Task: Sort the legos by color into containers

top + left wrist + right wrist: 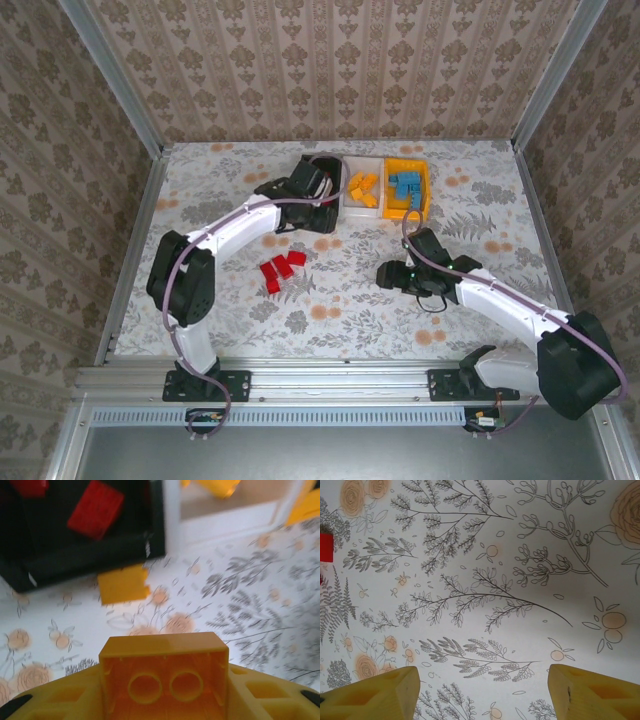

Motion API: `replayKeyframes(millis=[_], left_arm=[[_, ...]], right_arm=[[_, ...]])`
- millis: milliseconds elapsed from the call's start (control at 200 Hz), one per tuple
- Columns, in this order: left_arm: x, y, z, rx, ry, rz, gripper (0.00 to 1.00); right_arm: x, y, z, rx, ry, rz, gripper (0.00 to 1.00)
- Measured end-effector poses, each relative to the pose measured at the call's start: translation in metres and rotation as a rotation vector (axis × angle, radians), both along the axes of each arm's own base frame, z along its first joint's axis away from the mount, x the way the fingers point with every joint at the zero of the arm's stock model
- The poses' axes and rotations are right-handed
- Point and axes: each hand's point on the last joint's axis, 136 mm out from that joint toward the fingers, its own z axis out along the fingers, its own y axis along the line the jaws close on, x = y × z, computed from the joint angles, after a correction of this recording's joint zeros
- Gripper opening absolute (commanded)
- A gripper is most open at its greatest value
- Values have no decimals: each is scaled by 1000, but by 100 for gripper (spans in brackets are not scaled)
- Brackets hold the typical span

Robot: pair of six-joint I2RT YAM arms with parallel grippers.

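Note:
My left gripper (pixel 164 694) is shut on an orange lego (pixel 164 672), held hollow side toward the camera well above the table. A second orange lego (pixel 123 583) lies on the cloth in front of the black container (pixel 75 565), which holds red legos (pixel 95 509). Beside it stand the white container (pixel 352 205) with orange legos (pixel 362 186) and the yellow-orange container (pixel 430 185) with blue legos (pixel 405 186). A cluster of red legos (pixel 283 268) lies mid-table. My right gripper (pixel 390 272) hangs open over bare cloth, with nothing between its fingers (pixel 375 695).
The table is covered by a floral cloth (pixel 480 215) and walled in by patterned panels on three sides. The left arm (pixel 230 225) arches over the cloth left of the red cluster. One red lego (pixel 325 547) sits at the left edge of the right wrist view.

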Motion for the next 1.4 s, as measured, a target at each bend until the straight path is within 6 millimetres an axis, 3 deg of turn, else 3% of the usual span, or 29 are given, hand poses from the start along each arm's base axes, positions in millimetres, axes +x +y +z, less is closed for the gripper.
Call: replayKeyframes(millis=[175, 320, 430, 615, 715, 830, 1105, 1270, 1400], left_arm=[[27, -32, 47, -57, -99, -47, 51], [52, -57, 61, -79, -158, -83, 51], [71, -75, 52, -81, -188, -104, 51], [94, -93, 12, -56, -203, -113, 52], [103, -100, -2, -44, -208, -112, 58], [112, -108, -1, -53, -234, -110, 63], [122, -116, 25, -94, -292, -105, 72], [116, -111, 14, -69, -272, -115, 73], [99, -96, 10, -38, -241, -124, 73]], right_arm=[[-3, 0, -2, 0, 3, 2, 70], [-9, -3, -2, 6, 0, -4, 70], [-13, -5, -3, 11, -3, -9, 70], [-21, -9, -4, 21, -2, -23, 70], [-26, -12, -8, 23, 7, -32, 70], [-30, -14, -8, 14, 13, -34, 70], [-31, -18, -9, -2, 14, -42, 70], [-33, -19, -17, -18, 42, -42, 70], [-32, -18, -21, -28, 61, -40, 70]])
